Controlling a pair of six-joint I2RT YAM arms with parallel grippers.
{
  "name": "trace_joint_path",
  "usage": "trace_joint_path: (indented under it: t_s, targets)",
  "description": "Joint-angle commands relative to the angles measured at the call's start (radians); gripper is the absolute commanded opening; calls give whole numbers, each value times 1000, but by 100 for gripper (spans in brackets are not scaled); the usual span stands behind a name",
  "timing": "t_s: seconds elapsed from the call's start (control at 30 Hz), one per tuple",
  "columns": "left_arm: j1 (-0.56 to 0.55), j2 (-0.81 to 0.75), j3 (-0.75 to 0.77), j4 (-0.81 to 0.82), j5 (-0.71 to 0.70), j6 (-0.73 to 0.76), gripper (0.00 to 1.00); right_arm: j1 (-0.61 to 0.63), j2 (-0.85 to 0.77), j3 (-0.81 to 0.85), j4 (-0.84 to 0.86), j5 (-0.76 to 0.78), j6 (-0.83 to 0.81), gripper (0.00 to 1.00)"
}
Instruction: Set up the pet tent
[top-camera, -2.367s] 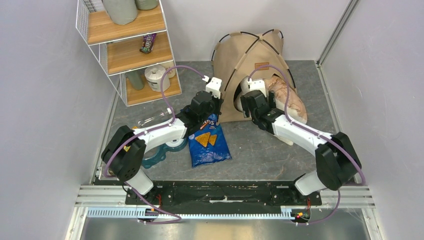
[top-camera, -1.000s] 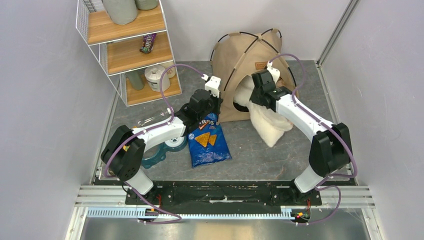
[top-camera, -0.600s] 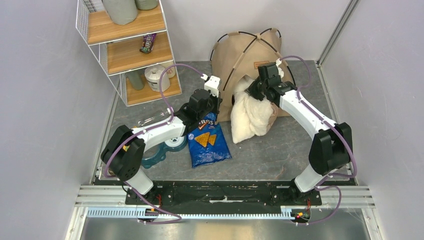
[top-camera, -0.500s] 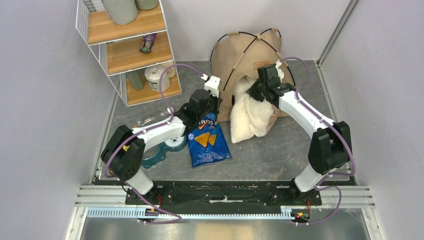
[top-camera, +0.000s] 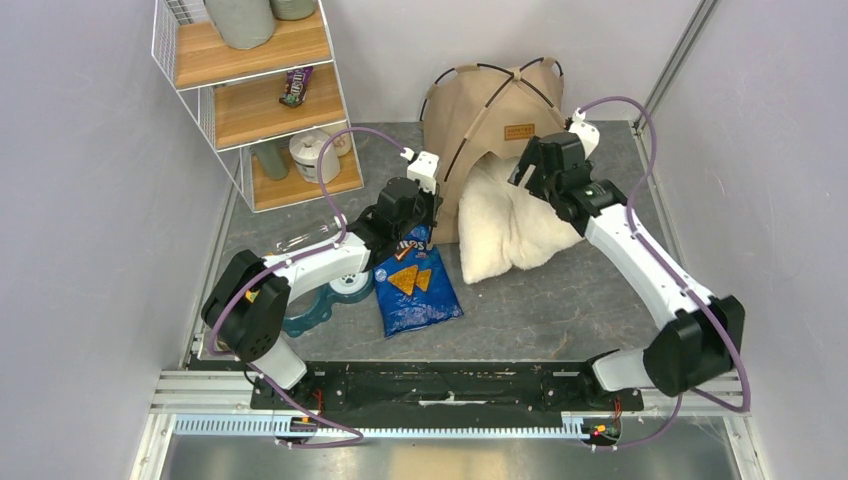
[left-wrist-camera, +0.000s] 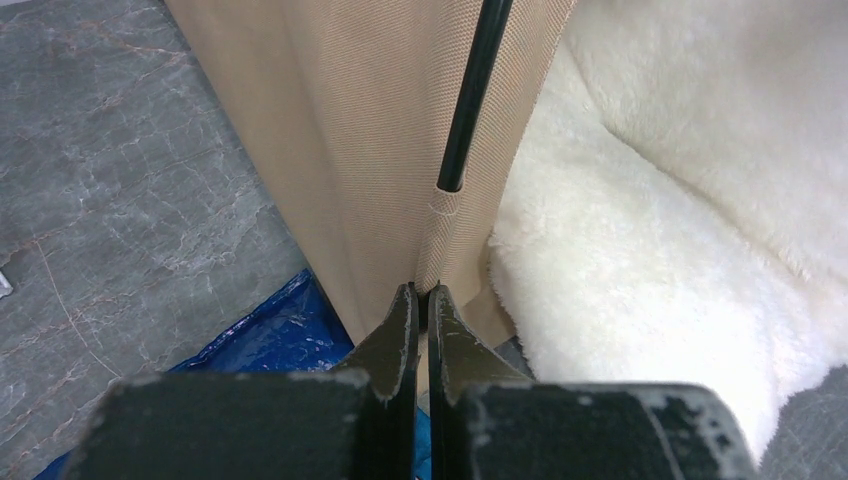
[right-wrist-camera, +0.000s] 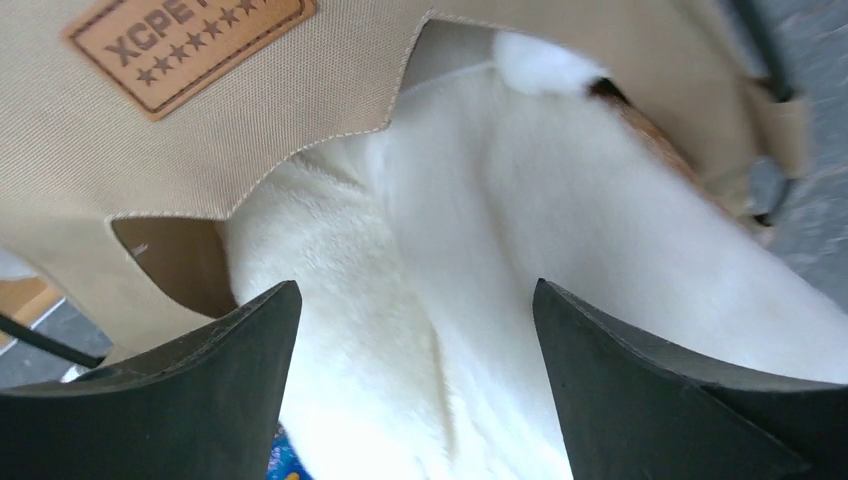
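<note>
Wire rack (top-camera: 255, 100): stands at the far-left corner of the table (top-camera: 540, 310). It has wooden shelves, with a candy bar (top-camera: 296, 86) on the middle one and a white jar (top-camera: 308, 155) on the lowest.
Teal thing (top-camera: 318, 305): lies flat near the left edge, partly under the left arm. It looks like a pet bowl.
Left gripper (left-wrist-camera: 420, 300): clenched on the tan hem at the tent's left front corner, with the fabric pinched between the two fingers. The grip is just below the end of a black pole (left-wrist-camera: 470, 95).
Chip bag (top-camera: 415, 285): blue, flat on the table near its middle. Its far end lies just beside the gripped hem.
Pet tent (top-camera: 490, 110): stands as a dome at the far edge of the table, right of the middle, against the back wall. Poles cross over its top, a brown patch label (right-wrist-camera: 190, 35) sits above the doorway, and the opening faces the near edge.
White cushion (top-camera: 510, 225): fluffy, with its far part inside the doorway. The rest spills out onto the table toward the near edge.
Right gripper (right-wrist-camera: 415, 300): released, fingers spread wide and grasping nothing. It hangs above the cushion at the doorway, just below the patch.
</note>
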Motion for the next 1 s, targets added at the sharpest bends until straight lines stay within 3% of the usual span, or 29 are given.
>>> trace_joint_path:
  t_s: [0.0,0.1,0.3,0.43,0.57,0.8,0.87,0.9,0.93,0.97]
  targets:
    - [9,-6,30,4,-14,9,2,3,-81,16,-95,87,-142,93]
    - [9,-5,33,-1,-14,8,2,3,-132,-6,-115,108,-198,95]
    - [9,-4,38,-11,-13,5,2,29,-194,-70,-80,-89,-343,97]
    - [9,-2,39,-15,-13,4,2,118,-199,-127,-7,-120,-357,97]
    - [9,-3,38,-19,-11,2,2,179,-127,-184,108,-147,-376,97]
    - [8,-11,35,-29,-7,1,2,183,94,-249,369,-175,-413,97]
    - [9,-14,35,-33,-6,1,2,182,146,-255,436,-184,-389,91]
    - [8,-16,35,-33,-6,1,2,182,166,-263,462,-181,-369,82]
    - [9,-16,35,-34,-7,1,2,181,175,-270,501,-171,-341,70]
    - [9,-19,35,-37,-6,2,2,181,178,-275,521,-156,-320,49]
